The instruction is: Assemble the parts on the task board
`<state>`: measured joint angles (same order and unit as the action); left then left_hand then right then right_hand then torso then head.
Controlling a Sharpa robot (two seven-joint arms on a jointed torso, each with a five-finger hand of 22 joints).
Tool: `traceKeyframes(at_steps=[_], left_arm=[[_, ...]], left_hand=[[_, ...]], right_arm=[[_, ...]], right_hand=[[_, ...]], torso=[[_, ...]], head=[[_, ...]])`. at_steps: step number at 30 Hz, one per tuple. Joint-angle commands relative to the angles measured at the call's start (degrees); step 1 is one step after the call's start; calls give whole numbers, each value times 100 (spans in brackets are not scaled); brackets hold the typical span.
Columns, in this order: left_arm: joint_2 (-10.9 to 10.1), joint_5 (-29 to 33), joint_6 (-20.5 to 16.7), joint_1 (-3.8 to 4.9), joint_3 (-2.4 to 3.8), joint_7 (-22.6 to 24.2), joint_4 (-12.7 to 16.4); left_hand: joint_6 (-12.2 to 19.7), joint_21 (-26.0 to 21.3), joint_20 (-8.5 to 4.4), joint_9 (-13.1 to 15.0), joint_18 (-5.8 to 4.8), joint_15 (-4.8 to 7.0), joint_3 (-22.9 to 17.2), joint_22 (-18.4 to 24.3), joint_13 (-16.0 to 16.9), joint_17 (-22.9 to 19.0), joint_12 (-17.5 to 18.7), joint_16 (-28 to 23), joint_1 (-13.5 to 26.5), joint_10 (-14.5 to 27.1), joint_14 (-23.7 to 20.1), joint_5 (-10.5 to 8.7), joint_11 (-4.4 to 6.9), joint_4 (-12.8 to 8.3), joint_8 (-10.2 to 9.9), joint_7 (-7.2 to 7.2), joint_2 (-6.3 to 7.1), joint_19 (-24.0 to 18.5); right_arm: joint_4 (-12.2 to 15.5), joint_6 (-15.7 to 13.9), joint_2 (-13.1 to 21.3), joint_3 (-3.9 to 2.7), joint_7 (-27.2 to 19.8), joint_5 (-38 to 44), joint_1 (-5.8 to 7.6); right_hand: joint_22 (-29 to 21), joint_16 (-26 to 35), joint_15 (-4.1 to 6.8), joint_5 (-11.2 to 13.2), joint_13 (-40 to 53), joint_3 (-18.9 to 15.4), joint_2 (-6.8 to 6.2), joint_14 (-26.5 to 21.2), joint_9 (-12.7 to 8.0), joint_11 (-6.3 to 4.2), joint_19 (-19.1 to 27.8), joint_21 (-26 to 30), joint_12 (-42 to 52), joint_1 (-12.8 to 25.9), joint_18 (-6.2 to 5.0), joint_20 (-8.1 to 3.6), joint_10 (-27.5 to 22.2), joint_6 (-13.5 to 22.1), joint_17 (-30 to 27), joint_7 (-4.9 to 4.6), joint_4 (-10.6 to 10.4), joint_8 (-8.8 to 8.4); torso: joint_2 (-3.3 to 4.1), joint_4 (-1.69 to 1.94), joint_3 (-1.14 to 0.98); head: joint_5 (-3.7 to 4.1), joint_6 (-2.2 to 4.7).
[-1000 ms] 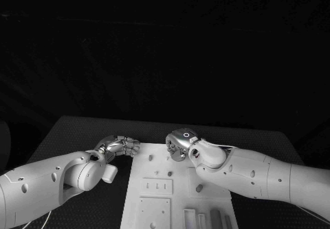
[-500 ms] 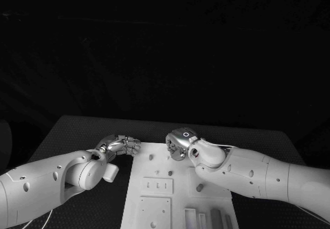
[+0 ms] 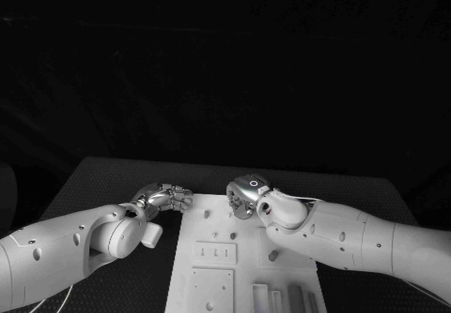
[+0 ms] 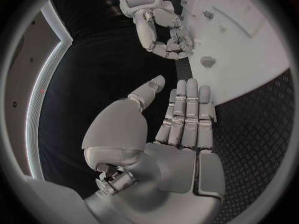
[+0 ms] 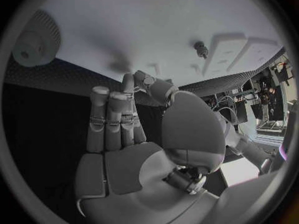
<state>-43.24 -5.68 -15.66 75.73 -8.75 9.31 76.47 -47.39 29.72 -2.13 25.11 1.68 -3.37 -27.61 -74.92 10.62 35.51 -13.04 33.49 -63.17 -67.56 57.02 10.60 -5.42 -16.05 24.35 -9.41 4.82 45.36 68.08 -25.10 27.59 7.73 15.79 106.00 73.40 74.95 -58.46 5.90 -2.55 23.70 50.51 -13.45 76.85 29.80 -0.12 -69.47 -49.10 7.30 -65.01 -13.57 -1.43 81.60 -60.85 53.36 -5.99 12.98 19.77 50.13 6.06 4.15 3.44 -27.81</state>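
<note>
Two white arms reach in over your black textured tabletop (image 3: 103, 176), meeting at the far end of the white rectangular task board (image 3: 212, 261). Nearest you, small pale parts (image 3: 215, 253) sit in the board's recesses, with grey bars (image 3: 294, 298) at its near edge. Farther out, your left hand (image 3: 165, 198) hovers at the board's far left corner, fingers straight and together, grasping nothing. Your right hand (image 3: 242, 195) hangs over the far edge, nearly closed, fingers curled.
</note>
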Motion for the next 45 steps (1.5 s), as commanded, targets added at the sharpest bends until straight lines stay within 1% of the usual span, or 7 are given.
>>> traceKeyframes(at_steps=[1, 12, 17, 20, 24, 35, 45], left_arm=[[16, -16, 33, 6, 5, 71, 14], [16, -16, 37, 6, 6, 68, 20], [12, -16, 39, 7, 6, 68, 18], [7, -16, 41, 7, 6, 66, 21], [9, -16, 61, 7, 6, 76, 9], [7, -16, 42, 8, 8, 114, -26], [-20, -16, 28, 9, 18, 159, 1]], left_hand=[[5, 27, -17, 10, 101, -4, -22, -113, 10, 9, 35, 21, 58, 0, 6, 6, -25, 2, -32, -28, -14, -32], [4, 31, -17, 16, 101, -4, -24, -112, 12, 10, 38, 21, 60, -1, 6, 6, -25, 1, -36, -27, -14, -34], [3, 32, -17, 19, 101, -4, -25, -112, 13, 11, 39, 21, 60, -1, 6, 6, -25, 1, -38, -27, -15, -34], [2, 33, -17, 20, 101, -4, -26, -112, 14, 11, 40, 20, 60, -1, 5, 7, -25, 1, -38, -25, -15, -35], [2, 33, -17, 22, 101, -4, -26, -112, 14, 11, 41, 20, 61, -1, 5, 6, -26, 0, -39, -24, -14, -36], [-3, 37, -13, 42, 99, -10, -41, -107, 21, 8, 55, 4, 54, 2, -15, 43, -27, -7, -52, -6, -20, -50], [-3, 35, -9, 50, 97, -13, -41, -105, 24, 4, 59, -8, 60, 2, -27, 39, -25, -7, -58, -1, -18, -59]], right_arm=[[-42, 135, -31, 17, -13, 42, -24], [-136, 195, -58, 29, -40, -54, -36], [-147, 184, -62, 34, -113, -258, -36], [-154, 132, -63, 35, -143, -368, -36], [-165, 6, -54, 36, -125, -414, -35], [-119, -166, 26, 37, -119, -509, -34], [163, -595, 311, 29, -275, -782, 12]], right_hand=[[112, -30, 42, -22, 2, 32, 15, -11, 153, 9, 7, -34, -22, -50, -143, -50, 34, -145, 3, 90, 3, 17], [106, -29, 33, -22, 13, 46, 3, -23, 155, 18, 25, -39, -47, -49, -143, -50, 7, -113, -8, 77, -17, -1], [96, 2, 8, -22, 20, 40, -84, -53, 151, 46, 44, -43, -107, -30, -143, -47, -72, -24, -46, 41, -54, -50], [84, 54, -86, -21, -23, -17, -299, -71, 94, 145, 100, -20, -257, 92, -143, -19, -304, 246, -106, -69, -178, -201], [90, 56, -228, -23, -127, -254, -350, -61, 16, 292, 152, -25, -375, 197, -143, -12, -692, 577, -150, -205, -160, -375], [79, 41, -453, -23, -463, -599, -377, -158, -43, 528, 296, 7, -379, 333, -143, 14, -1520, 930, -217, -98, 37, -489], [76, 33, -466, -26, -499, -635, -380, -173, -42, 541, 311, 12, -367, 364, -143, 15, -1553, 958, -224, -102, 74, -489]], torso=[[4, 3, 3], [3, 5, 8], [1, -2, 5], [1, -3, 2], [2, -5, 0], [3, -3, -5], [-1, -11, -9]], head=[[-1, -1], [-1, -19], [-25, -19], [-25, -27], [-28, -26], [-30, -21], [-46, 6]])
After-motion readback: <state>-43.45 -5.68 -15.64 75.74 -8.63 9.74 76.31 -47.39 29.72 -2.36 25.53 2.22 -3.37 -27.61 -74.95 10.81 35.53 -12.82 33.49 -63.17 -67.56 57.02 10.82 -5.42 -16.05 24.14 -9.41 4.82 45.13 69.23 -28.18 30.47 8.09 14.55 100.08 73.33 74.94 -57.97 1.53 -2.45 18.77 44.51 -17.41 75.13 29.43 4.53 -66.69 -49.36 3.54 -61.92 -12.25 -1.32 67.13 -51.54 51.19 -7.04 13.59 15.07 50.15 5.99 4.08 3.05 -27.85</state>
